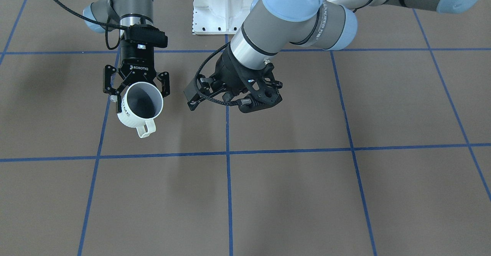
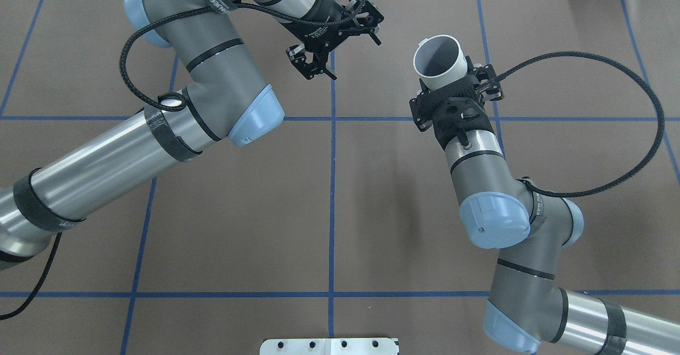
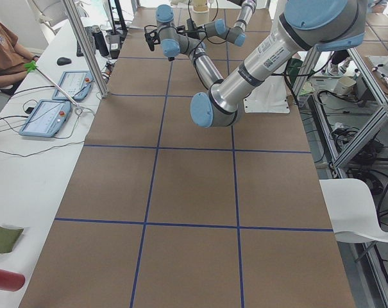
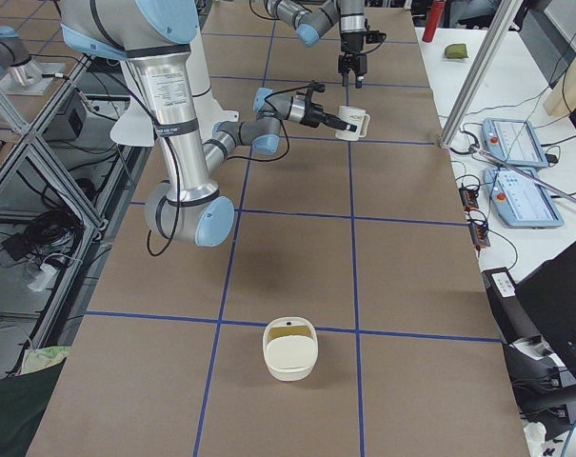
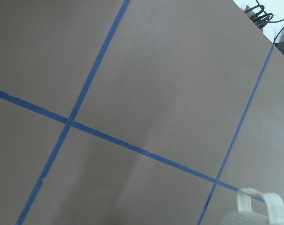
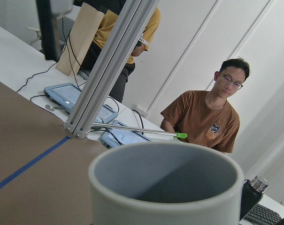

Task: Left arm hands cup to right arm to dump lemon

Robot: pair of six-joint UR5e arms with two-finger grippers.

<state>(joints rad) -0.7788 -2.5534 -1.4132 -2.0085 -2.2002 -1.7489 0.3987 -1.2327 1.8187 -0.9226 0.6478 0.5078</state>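
Cup (image 1: 140, 104) is held clear of the table (image 1: 287, 194) by the right gripper (image 1: 137, 92), whose jaws are clamped on its wall, with the handle turned away from the robot. Only grey is seen inside. Nearby, the left gripper (image 1: 193, 94) is seen with jaws apart, nothing held.

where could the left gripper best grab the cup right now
Probably the loop handle: it juts free from the cup, opposite the right gripper clamped across the body. The left gripper would come from the robot's left side.
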